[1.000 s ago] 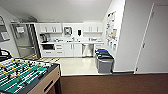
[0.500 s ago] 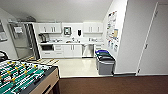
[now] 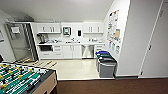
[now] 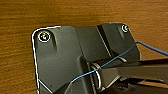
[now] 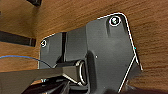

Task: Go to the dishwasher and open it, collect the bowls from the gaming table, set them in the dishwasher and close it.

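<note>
The dishwasher [image 3: 87,51] sits built in under the counter [image 3: 75,43] on the far wall of the kitchenette, with base cabinets [image 3: 68,51] just to its left and a narrow drawer stack [image 3: 99,47] just to its right. Wall cabinets [image 3: 49,28] hang above the counter on both sides of a small wall-mounted unit [image 3: 66,31]. A tall fridge [image 3: 21,41] stands at the left end of the counter. Waste bins [image 3: 106,64] stand against the right wall, nearer than the dishwasher. A poster board [image 3: 113,28] hangs on that wall above them. The foosball table [image 3: 23,78] occupies the near left corner, well apart from the dishwasher, with open floor between.
</note>
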